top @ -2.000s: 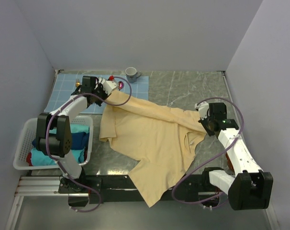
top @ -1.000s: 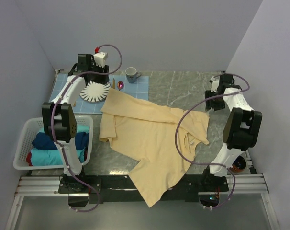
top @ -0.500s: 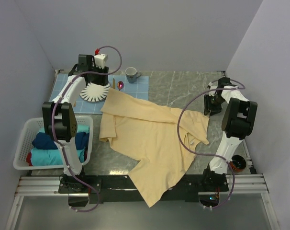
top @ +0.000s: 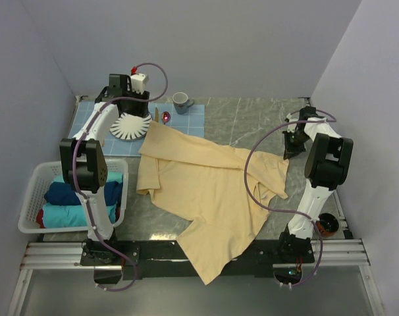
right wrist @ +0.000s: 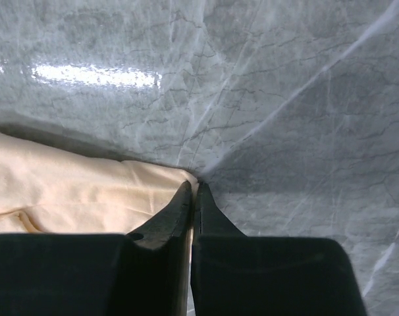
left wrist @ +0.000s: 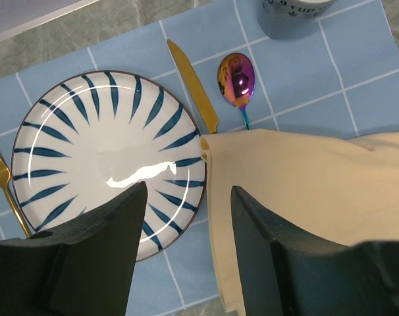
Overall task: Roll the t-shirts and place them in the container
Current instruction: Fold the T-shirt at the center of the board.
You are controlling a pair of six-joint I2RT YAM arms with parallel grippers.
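Now the pale yellow t-shirt (top: 206, 191) lies spread but rumpled across the middle of the marble table (top: 252, 122). One part is folded over itself along the far side, and the near end hangs over the table's front edge between the two arm bases. Its far left corner reaches onto the blue checked placemat (left wrist: 305, 85). There it overlaps the rim of the striped plate (left wrist: 74, 151) and covers the handle of the spoon (left wrist: 236, 74) and the end of the gold knife (left wrist: 189, 82). A gold fork (left wrist: 5, 187) lies on the other side of the plate, and a grey mug (top: 182, 101) stands at the mat's far edge.

The left gripper (left wrist: 188, 191) is above the plate and that shirt corner with its fingers spread wide, holding nothing. The cloth's edge shows in the gap between them; how high the gripper is above the cloth I cannot tell.

The right gripper (right wrist: 193, 186) is at the shirt's far right corner, its arm stretched out along the table's right side. Its fingers are pressed together, tips down right at the point of the cloth where it meets bare marble. Whether any cloth is pinched between them cannot be made out.

A white basket (top: 29, 197), just left of the shirt, holds folded blue and teal clothes (top: 78, 197).
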